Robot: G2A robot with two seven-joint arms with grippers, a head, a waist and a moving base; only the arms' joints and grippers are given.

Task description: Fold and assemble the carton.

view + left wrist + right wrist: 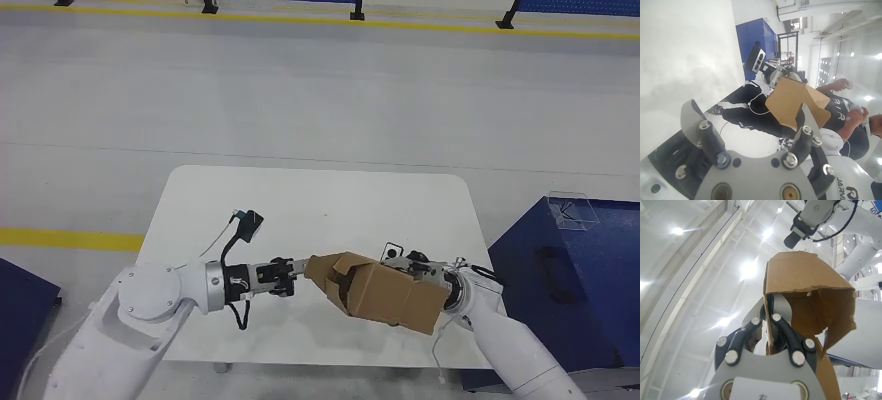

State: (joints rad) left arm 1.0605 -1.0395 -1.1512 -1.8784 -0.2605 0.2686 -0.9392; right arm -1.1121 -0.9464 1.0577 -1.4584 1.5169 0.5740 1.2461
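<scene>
A brown carton [378, 291] is held above the near part of the white table [300, 205], partly erected, its end flaps loose towards the left arm. My right gripper [437, 287] is at the carton's right end. In the right wrist view it [768, 315] is shut on one carton wall [802, 272], with one finger inside and one outside. My left gripper [290, 275] is just left of the carton's flaps. In the left wrist view it [746, 105] stands wide open, and one fingertip [806, 115] overlaps the edge of the carton [795, 98]; I cannot tell if they touch.
A blue cabinet [575, 280] with a clear plastic box [572, 210] on top stands right of the table. Another blue unit [20, 300] sits at the lower left. The far half of the table is bare.
</scene>
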